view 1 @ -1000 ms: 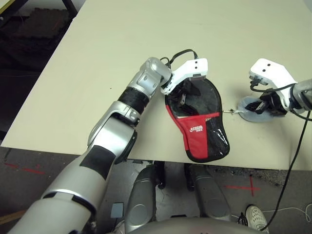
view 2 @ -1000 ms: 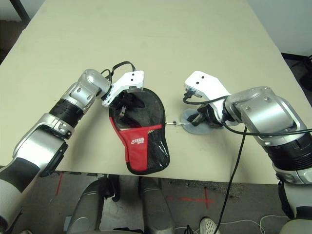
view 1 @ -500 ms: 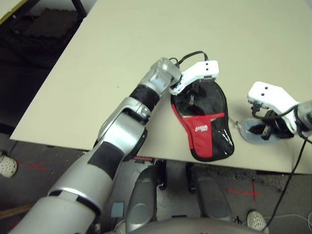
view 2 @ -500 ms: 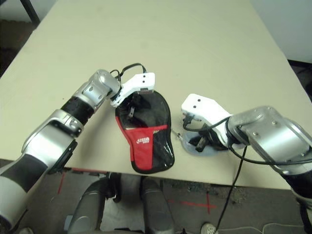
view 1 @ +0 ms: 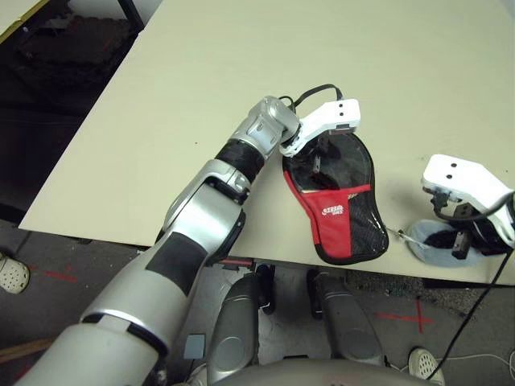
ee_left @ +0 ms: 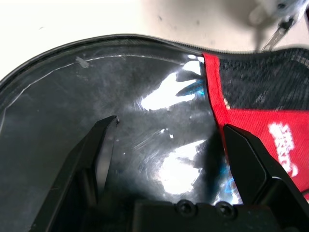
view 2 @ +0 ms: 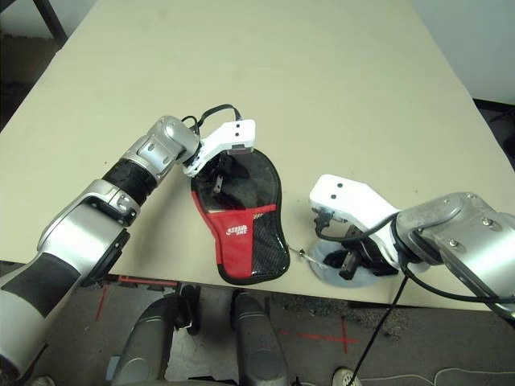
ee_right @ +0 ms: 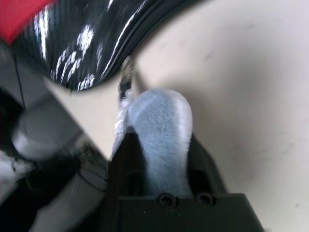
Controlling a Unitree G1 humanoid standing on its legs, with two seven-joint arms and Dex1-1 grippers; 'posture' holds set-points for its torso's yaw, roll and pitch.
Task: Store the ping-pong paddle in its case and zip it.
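- Black and red paddle-shaped fabric case (view 1: 342, 211) lies flat at the near edge of the beige table (view 1: 241, 64), round end far, narrow end near.
- Ping-pong paddle: judged to be inside the case, under the glossy black round front. Can't confirm it.
- Left gripper (ee_left: 169, 129) has its jaws spread wide and grips nothing. It is set down over the case's round end, apparently pinning it.
- Right gripper (ee_right: 159, 140) is at the small grey-blue soft pouch (view 1: 424, 243), right of the case at the near edge. It's holding the pouch between its jaws.
- The pouch hangs by a short string off the metal zipper pull (view 1: 396, 233), which sits at the case's near right edge.
- Step in hand, as I judge it: zipping. To do it well, keep the left holding the case down, pull along the zipper line rather than away from it, and avoid dragging the case off the table edge.
- Head views show the layout of both arms and the case.
- Left wrist view adds the glossy sheen and the closed seam on the round end.
- Right wrist view adds the pull lying close beside the pouch.
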